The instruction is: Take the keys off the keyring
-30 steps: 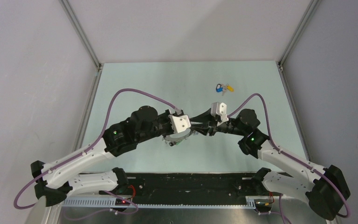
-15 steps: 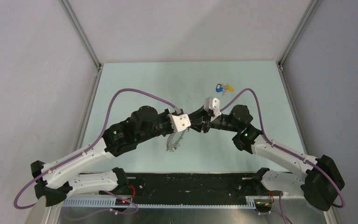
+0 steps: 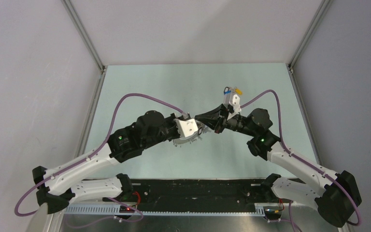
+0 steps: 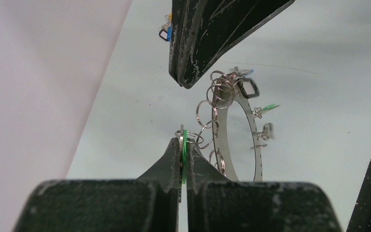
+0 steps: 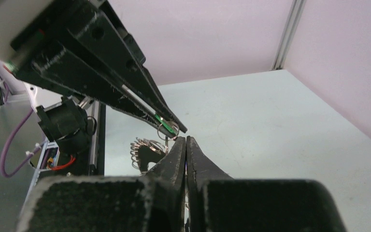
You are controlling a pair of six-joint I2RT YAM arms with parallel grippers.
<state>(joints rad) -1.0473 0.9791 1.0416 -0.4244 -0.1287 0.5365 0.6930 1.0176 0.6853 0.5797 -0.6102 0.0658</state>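
Observation:
The keyring (image 4: 222,145), a large flat grey ring with a toothed rim, hangs on edge between my grippers, just under the left gripper in the top view (image 3: 187,140). Small wire rings and several keys (image 4: 265,131) with green, blue and black heads dangle from it. My left gripper (image 4: 184,141) is shut on a green-headed key (image 4: 184,137) that is linked to the ring by wire loops. My right gripper (image 5: 186,140) is shut, its tips (image 4: 183,83) beside the ring's top. A thin sliver shows between its pads; I cannot identify it.
A small bunch of blue- and yellow-headed keys (image 3: 234,90) lies on the pale green table (image 3: 145,87) behind the right wrist. Grey walls and metal posts (image 3: 84,38) close in the sides. The arm bases stand at the near edge.
The right gripper swung left over the ring, then drew back up and right. The ring stayed hanging under the left gripper.

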